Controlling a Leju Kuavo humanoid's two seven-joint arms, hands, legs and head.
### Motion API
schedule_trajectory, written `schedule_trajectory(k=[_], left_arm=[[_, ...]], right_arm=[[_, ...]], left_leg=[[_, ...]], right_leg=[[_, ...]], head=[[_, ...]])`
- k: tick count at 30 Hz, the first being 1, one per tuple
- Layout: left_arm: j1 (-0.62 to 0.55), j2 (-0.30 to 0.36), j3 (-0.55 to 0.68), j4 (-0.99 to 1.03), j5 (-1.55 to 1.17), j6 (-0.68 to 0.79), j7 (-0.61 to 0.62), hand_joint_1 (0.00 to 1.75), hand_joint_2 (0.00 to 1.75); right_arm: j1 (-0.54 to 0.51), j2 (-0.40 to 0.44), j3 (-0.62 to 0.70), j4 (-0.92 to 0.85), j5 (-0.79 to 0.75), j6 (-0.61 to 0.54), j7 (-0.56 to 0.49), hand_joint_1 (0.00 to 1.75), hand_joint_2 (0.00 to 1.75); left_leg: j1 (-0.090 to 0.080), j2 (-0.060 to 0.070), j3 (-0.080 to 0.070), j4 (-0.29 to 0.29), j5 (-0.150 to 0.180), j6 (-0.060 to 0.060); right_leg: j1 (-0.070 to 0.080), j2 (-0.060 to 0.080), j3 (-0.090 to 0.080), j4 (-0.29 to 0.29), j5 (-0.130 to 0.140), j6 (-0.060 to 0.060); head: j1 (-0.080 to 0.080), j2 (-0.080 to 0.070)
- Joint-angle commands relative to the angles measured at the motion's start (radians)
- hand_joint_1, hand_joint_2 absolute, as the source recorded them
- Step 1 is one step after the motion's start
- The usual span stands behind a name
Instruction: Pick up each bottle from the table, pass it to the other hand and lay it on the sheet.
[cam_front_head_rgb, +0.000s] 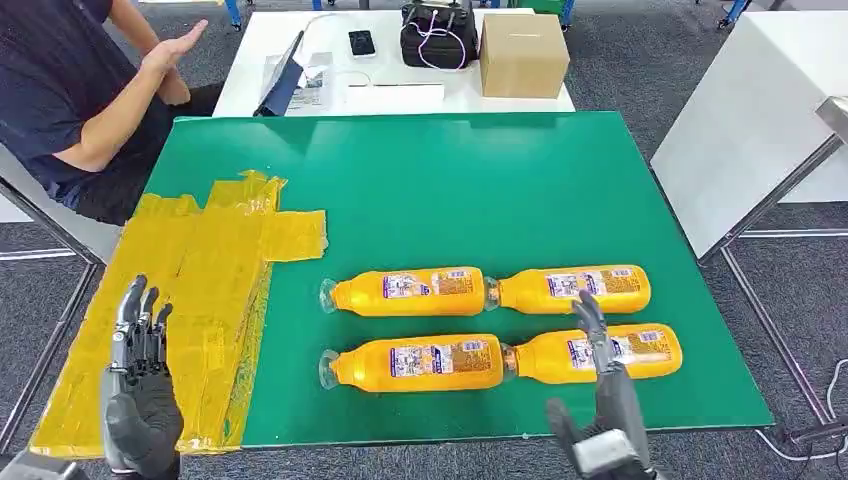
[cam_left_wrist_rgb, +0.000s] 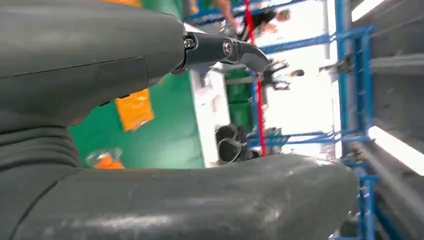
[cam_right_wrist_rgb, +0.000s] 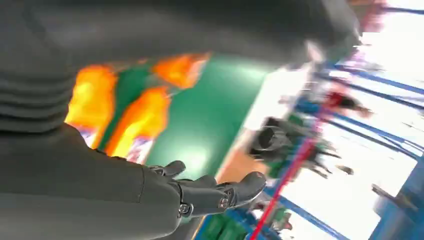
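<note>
No bottle had yet been laid on the yellow sheet (cam_front_head_rgb: 190, 300), which was spread at the left edge of the green surface (cam_front_head_rgb: 480, 190) and was seen bare, so the task was judged to be at its very start, with all four pickups, handovers and placings left to do. The four orange bottles were lying on their sides in two rows to the right of the sheet: the far-left bottle (cam_front_head_rgb: 405, 291) and the far-right bottle (cam_front_head_rgb: 572, 289) end to end, and nearer the robot the near-left bottle (cam_front_head_rgb: 413, 362) and the near-right bottle (cam_front_head_rgb: 600, 353), likewise end to end. The right hand (cam_front_head_rgb: 600, 400) was raised at the surface's near edge, its fingers (cam_front_head_rgb: 590, 318) extended and apart over the near-right bottle in the head view, nothing being held; that bottle was not touched. The left hand (cam_front_head_rgb: 140, 385) was held upright over the near end of the sheet, its fingers straight and empty too. The near-right bottle was judged the likely first pick, since the right hand was closest to it. Beyond the green surface, a white table (cam_front_head_rgb: 400, 95) carried a cardboard box (cam_front_head_rgb: 524, 55), a black bag (cam_front_head_rgb: 438, 35), a phone (cam_front_head_rgb: 361, 42) and some papers (cam_front_head_rgb: 310, 85). A seated person (cam_front_head_rgb: 70, 100) was beside the sheet's far end, one hand (cam_front_head_rgb: 175, 48) lifted; that arm was judged the only thing likely to intrude on the laying area, the path between bottles and sheet being unobstructed.
</note>
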Motion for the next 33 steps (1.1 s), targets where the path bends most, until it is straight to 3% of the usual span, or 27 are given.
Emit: schedule_trajectory(k=[1, 13, 22, 33], left_arm=[[-0.009, 0.106, -0.064, 0.091, 0.028, 0.003, 0.037, 0.00, 0.00], [-0.064, 0.113, -0.077, 0.112, 0.048, -0.042, 0.061, 0.00, 0.00], [-0.065, 0.109, -0.074, 0.112, 0.049, -0.047, 0.061, 0.00, 0.00], [-0.090, 0.096, -0.059, 0.130, 0.062, -0.080, 0.060, 0.00, 0.00]], right_arm=[[-0.151, -0.098, 0.130, 0.171, 0.159, 0.084, 0.129, 0.00, 1.75], [-0.330, -0.027, 0.186, 0.347, 0.262, 0.292, 0.164, 0.00, 1.75], [-0.346, -0.026, 0.196, 0.364, 0.274, 0.301, 0.170, 0.00, 1.75], [-0.497, 0.005, 0.289, 0.550, 0.293, 0.391, 0.199, 0.00, 1.75]], left_leg=[[0.000, 0.002, 0.003, -0.002, 0.000, -0.001], [0.001, 0.003, 0.006, -0.002, 0.000, -0.001], [0.000, 0.002, 0.006, -0.002, 0.000, -0.001], [0.000, 0.003, 0.003, -0.001, 0.001, 0.000]], right_leg=[[0.000, 0.001, 0.003, -0.002, 0.001, 0.000], [0.001, 0.002, 0.006, -0.002, 0.000, -0.001], [0.001, 0.002, 0.006, -0.002, 0.000, 0.000], [0.001, 0.002, 0.003, -0.001, 0.001, 0.000]], head=[[0.000, 0.000], [0.000, 0.000], [0.000, 0.000], [0.000, 0.000]])
